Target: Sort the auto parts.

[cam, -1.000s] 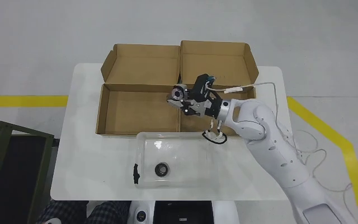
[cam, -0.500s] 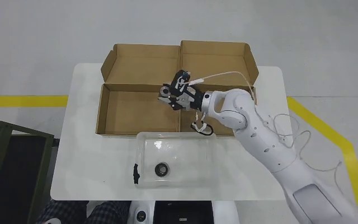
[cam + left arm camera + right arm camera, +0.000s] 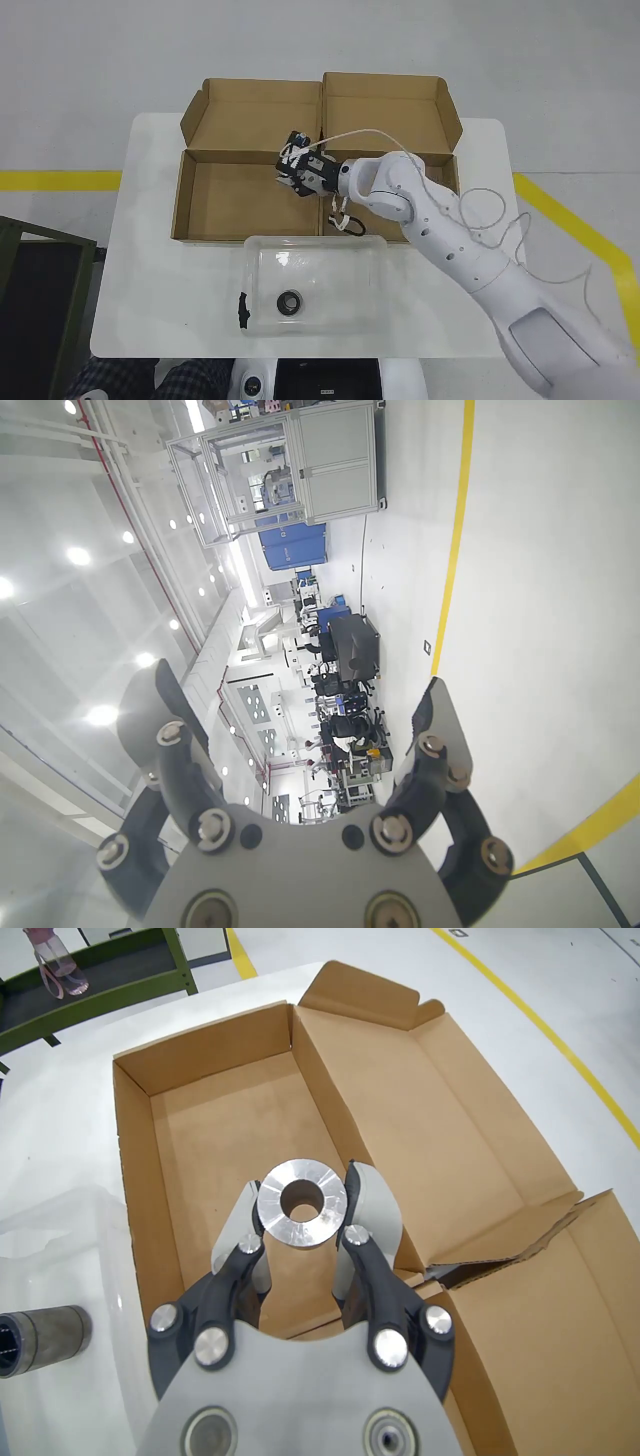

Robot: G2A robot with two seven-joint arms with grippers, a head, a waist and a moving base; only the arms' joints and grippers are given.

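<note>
Leftward the right hand (image 3: 291,165) has swung, gripping a ring (image 3: 300,1234) above the left box (image 3: 230,205), upper middle; left hand (image 3: 297,680) spread wide, empty.

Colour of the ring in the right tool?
Silver, bare metal ring, clearest in the right wrist view.

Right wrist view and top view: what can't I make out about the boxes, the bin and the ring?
Right-hand box: top view, the right arm covers most of its floor.
Metal ring in the right claw: right wrist view, its far face is hidden.
Dark cylinder in the clear bin: right wrist view, cut by the picture's edge; top view, too small.
Black piece on the bin's rim: top view, too small to identify.
</note>
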